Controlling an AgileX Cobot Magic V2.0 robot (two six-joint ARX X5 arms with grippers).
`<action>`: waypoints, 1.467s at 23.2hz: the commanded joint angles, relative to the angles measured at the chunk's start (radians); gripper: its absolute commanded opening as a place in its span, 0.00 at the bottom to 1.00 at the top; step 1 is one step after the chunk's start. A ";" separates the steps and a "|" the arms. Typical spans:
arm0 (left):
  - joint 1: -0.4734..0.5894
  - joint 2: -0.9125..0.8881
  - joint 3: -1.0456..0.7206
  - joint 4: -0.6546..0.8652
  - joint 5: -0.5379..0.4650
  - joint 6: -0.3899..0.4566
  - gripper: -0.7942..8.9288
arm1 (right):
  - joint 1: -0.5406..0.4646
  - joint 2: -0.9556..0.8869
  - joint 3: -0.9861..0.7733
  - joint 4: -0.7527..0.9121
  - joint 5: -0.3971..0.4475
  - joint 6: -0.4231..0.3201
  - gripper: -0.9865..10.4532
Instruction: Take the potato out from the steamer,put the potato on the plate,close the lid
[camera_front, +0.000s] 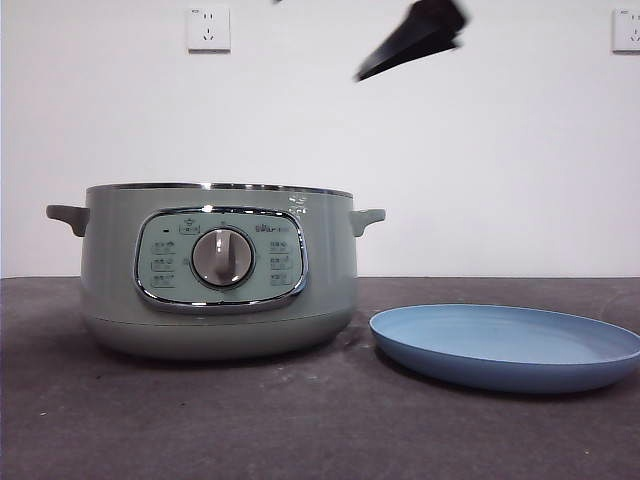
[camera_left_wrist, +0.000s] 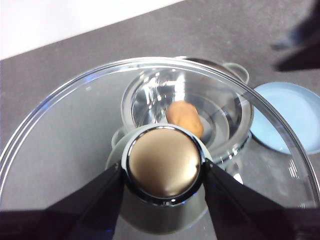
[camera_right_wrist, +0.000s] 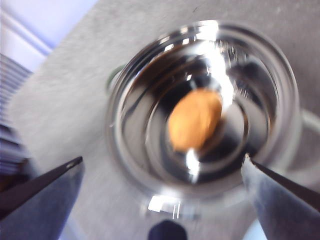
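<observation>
Left gripper (camera_left_wrist: 162, 172) clamped on lid (camera_left_wrist: 90, 125) knob; right gripper (camera_right_wrist: 162, 172) spread wide above potato (camera_right_wrist: 195, 120) in steamer (camera_front: 220, 270). Risk: round potato slipping, missing plate (camera_front: 505, 345).

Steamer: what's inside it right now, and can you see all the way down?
The steamer holds one potato on its shiny metal bottom, nothing else showing. The lid is off, held by the left claw. The front view shows only the outer wall, so the inside is hidden there.
</observation>
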 joint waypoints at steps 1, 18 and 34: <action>0.002 -0.045 0.010 0.000 -0.016 -0.026 0.07 | 0.035 0.101 0.074 0.006 0.045 0.005 0.66; 0.002 -0.188 0.010 -0.164 -0.026 -0.048 0.07 | 0.143 0.454 0.171 0.164 0.277 0.006 0.66; 0.002 -0.188 0.010 -0.172 -0.023 -0.024 0.07 | 0.148 0.553 0.171 0.200 0.319 0.030 0.41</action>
